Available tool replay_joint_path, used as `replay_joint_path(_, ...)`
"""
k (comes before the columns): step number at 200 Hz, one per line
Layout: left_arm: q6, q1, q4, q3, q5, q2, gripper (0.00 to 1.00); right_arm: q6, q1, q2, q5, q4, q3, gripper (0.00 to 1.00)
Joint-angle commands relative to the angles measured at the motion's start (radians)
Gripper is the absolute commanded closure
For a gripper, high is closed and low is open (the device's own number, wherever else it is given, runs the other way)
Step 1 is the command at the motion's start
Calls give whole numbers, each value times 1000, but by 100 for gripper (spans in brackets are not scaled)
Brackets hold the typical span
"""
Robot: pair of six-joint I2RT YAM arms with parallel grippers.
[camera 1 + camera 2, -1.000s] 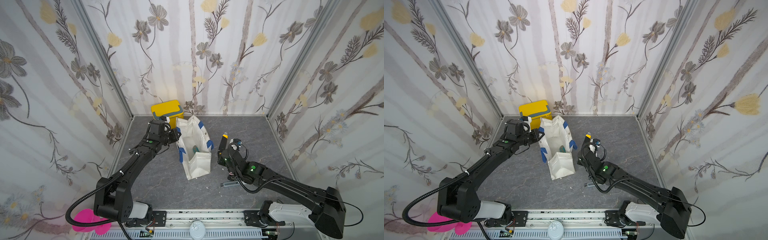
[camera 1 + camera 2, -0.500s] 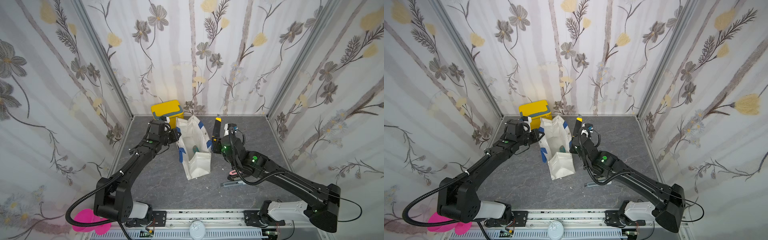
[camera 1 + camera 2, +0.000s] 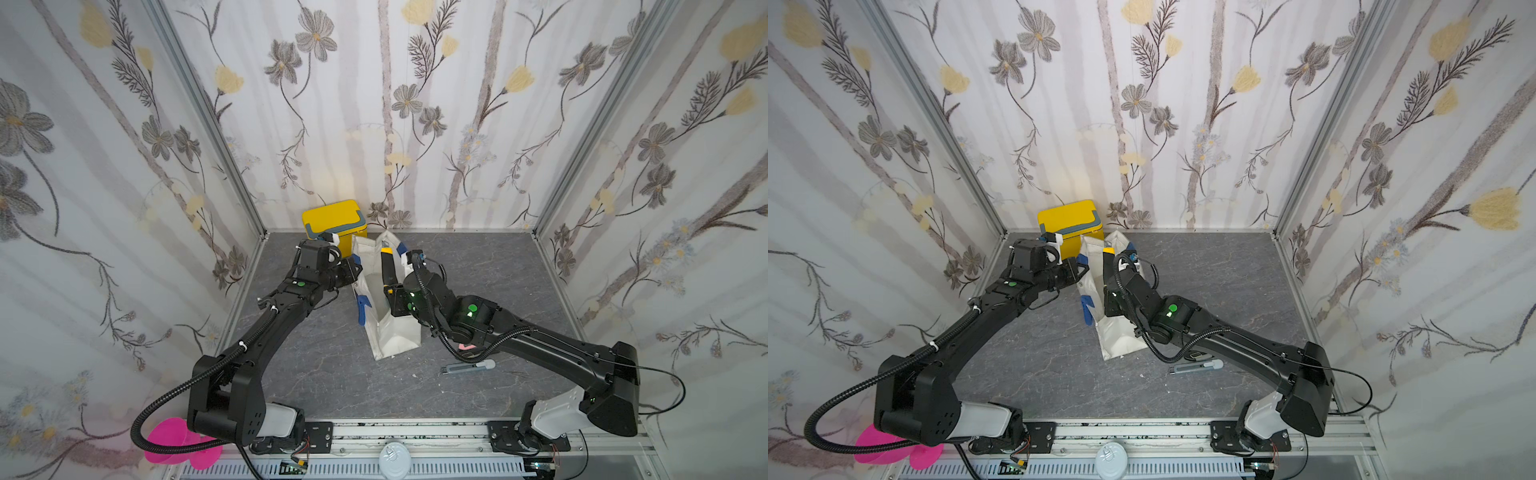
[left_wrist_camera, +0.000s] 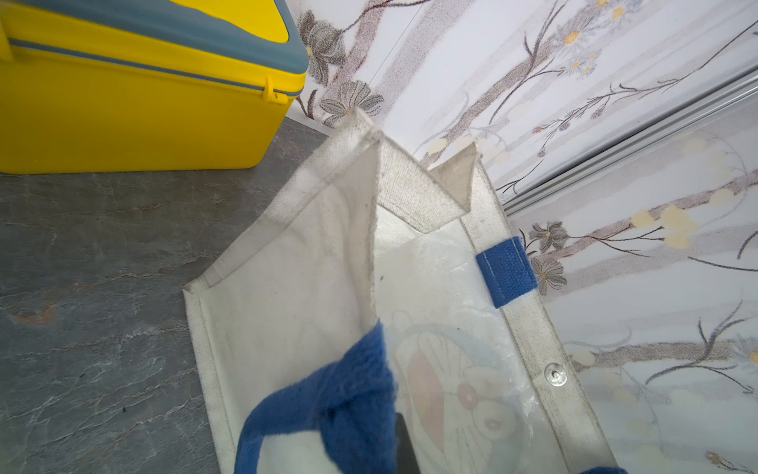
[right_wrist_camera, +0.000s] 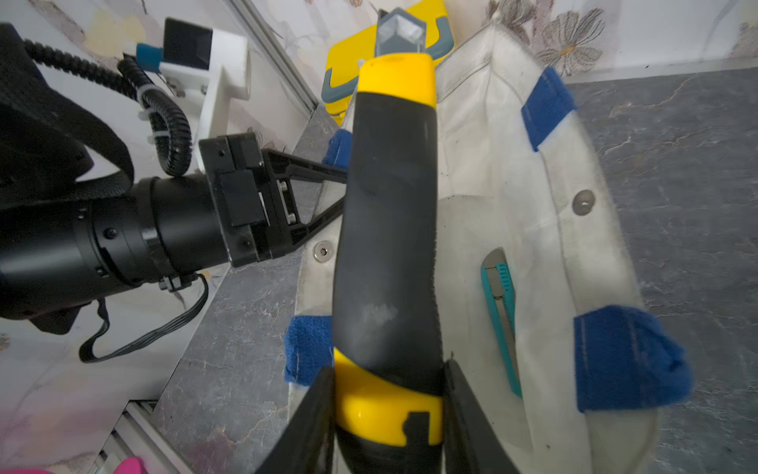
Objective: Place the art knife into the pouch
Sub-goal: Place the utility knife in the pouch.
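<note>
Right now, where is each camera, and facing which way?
Top views: high above the base, looking down on left arm, right arm, tote bag, yellow box.
Left wrist: on left arm, facing bag's mouth; no claw clearly visible.
Right wrist: looks along right claw gripping yellow-black knife over bag; left claw shows.
Shared: bag and box everywhere.

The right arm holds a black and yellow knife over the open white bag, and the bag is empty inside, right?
Not empty: the right wrist view shows a teal knife lying inside the bag. The black and yellow knife is indeed held over it.
</note>
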Motion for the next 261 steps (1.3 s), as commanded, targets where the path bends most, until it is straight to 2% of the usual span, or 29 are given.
replay_joint_path(1,-17,1,36,3,19,-7,100,-13,1,27,-55,-4,26,73)
replay_joint_path(42,-17,2,34,-1,14,-13,100,-10,-2,52,-28,-9,27,73)
replay_joint_path(85,-17,1,33,2,14,-16,100,18,-45,84,-55,-30,24,72)
replay_joint_path(96,-17,1,33,0,14,-18,100,17,-52,86,-63,-24,26,67)
replay_joint_path(115,-15,2,32,0,13,-17,100,15,-57,85,-67,-14,28,65)
replay_joint_path(133,-15,1,33,-1,13,-16,100,13,-57,83,-75,-7,29,59)
replay_joint_path(146,-15,2,34,0,12,-15,100,12,-57,84,-78,-7,27,58)
replay_joint_path(167,-15,1,34,-1,12,-16,100,12,-62,83,-84,-7,24,45)
replay_joint_path(192,-16,2,36,-3,13,-15,100,13,-62,70,-83,-7,20,35)
replay_joint_path(208,-15,1,36,-5,14,-11,100,16,-62,52,-74,-3,17,21)
replay_joint_path(223,-12,2,36,-6,17,-10,100,12,-63,28,-47,3,2,12)
replay_joint_path(261,-12,1,39,-7,14,-15,100,22,-83,-73,63,-4,-64,1)
